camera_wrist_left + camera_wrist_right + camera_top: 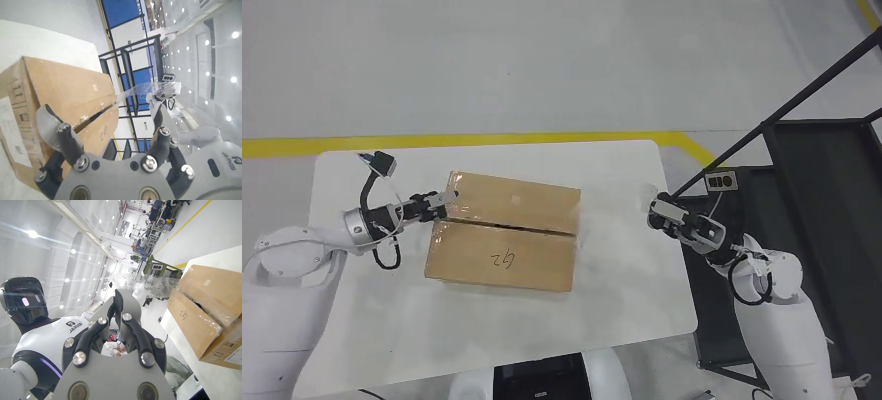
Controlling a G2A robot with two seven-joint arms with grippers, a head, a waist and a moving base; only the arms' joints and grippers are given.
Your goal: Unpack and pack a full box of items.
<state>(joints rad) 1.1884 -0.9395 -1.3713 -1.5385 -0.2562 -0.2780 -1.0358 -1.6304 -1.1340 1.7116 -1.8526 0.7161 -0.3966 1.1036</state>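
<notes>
A brown cardboard box lies in the middle of the white table, its top flaps meeting along a slightly parted seam. My left gripper is at the box's left end, open, with one finger against the box beside the seam. My right gripper hovers off the box's right end, shut on a strip of clear tape. The tape stretches from the seam's end to the right gripper.
A black metal rack stands just beyond the table's right edge, close behind my right arm. A yellow line runs on the floor past the table's far side. Bare tabletop lies in front of the box.
</notes>
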